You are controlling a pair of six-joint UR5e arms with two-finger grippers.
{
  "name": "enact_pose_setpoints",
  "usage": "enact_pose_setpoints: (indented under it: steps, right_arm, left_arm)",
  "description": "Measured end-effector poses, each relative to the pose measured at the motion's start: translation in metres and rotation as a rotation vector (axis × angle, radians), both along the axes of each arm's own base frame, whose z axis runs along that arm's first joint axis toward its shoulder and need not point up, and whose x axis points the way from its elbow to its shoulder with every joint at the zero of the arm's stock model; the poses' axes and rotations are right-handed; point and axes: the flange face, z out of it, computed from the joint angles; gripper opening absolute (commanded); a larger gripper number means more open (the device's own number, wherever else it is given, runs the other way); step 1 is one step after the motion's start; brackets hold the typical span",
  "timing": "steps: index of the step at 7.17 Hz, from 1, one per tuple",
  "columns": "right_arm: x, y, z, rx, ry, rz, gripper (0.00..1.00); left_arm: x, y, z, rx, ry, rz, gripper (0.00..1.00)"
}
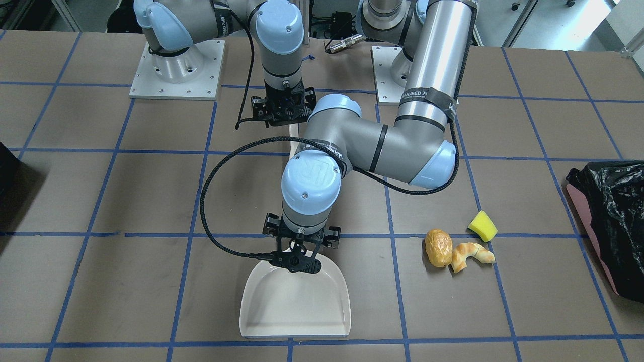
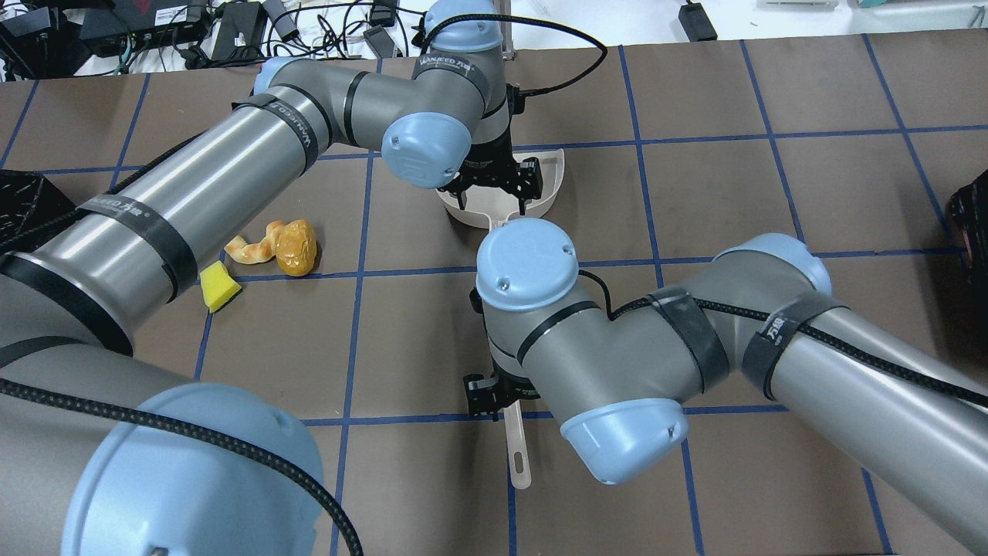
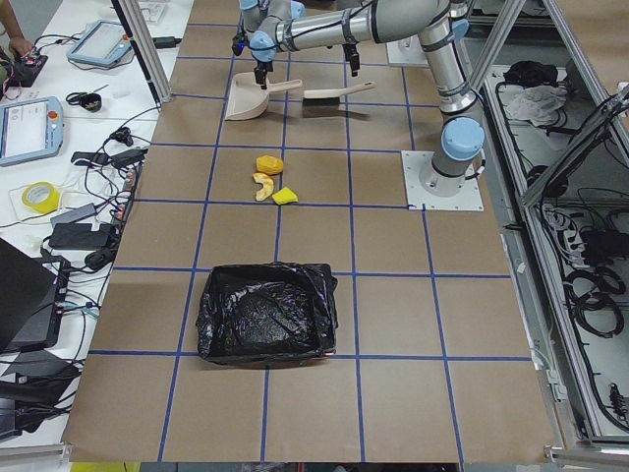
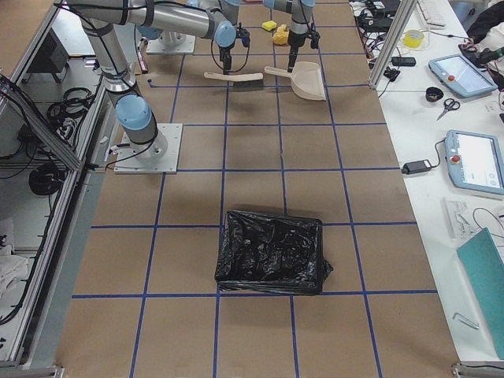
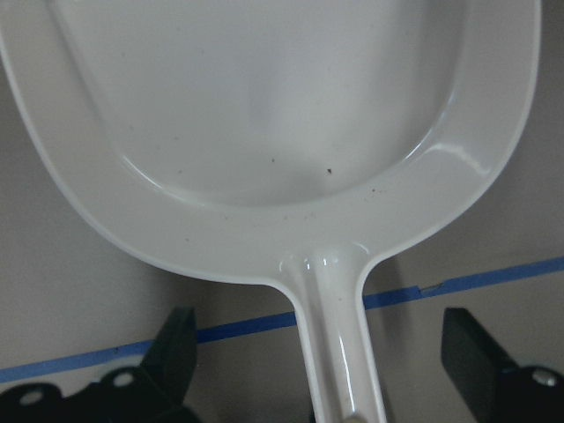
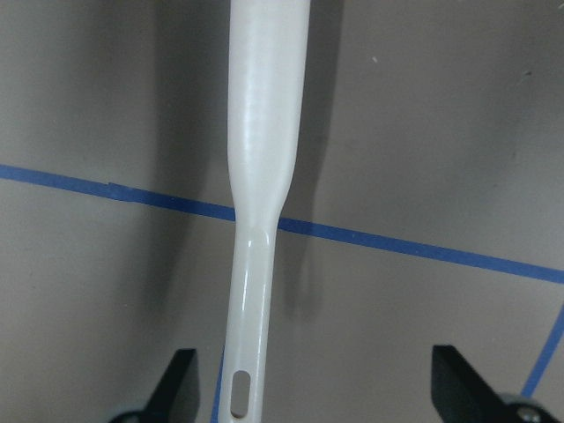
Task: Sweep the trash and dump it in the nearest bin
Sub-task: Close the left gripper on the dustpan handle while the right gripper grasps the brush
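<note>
The trash lies together on the table: a yellow sponge wedge [image 1: 483, 226], a brown bread roll [image 1: 437, 248] and a curved croissant [image 1: 470, 256]. The pink-sided bin with its black bag [image 1: 614, 221] stands beyond them at the table's end. My left gripper [image 5: 326, 352] is open and straddles the handle of a cream dustpan [image 1: 294, 306], its fingers [image 5: 172, 352] well apart from the handle. My right gripper [image 6: 317, 379] is open and straddles the cream handle of a brush [image 6: 260, 176]. Both tools lie flat on the table. The brush bristles are hidden in the close views.
A second black-bagged container [image 4: 272, 252] stands at the table's other end, far from the trash. The arm bases [image 1: 176, 75] sit at the robot's edge. The left arm's black cable [image 1: 206, 201] loops out beside the dustpan. Blue tape lines grid the brown table.
</note>
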Motion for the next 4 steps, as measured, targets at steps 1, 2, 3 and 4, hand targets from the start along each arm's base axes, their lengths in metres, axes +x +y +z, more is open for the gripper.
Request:
enact_pose_setpoints:
  steps: [1, 2, 3, 4]
  right_arm:
    - [-0.002, 0.006, -0.011, -0.009, -0.005, -0.005, 0.87]
    - [-0.003, 0.010, -0.017, -0.010, -0.008, -0.023, 0.85]
    - [-0.002, 0.013, -0.020, -0.007, -0.008, -0.044, 0.82]
    - [-0.001, 0.015, -0.024, -0.003, -0.007, -0.053, 0.77]
  left_arm:
    - [-0.003, 0.008, -0.006, 0.027, 0.006, -0.002, 0.88]
    - [-0.006, 0.016, -0.011, 0.054, 0.019, -0.004, 0.82]
    - [-0.008, 0.023, -0.018, 0.076, 0.024, -0.006, 0.83]
    - [-0.011, 0.030, -0.023, 0.091, 0.021, -0.011, 0.83]
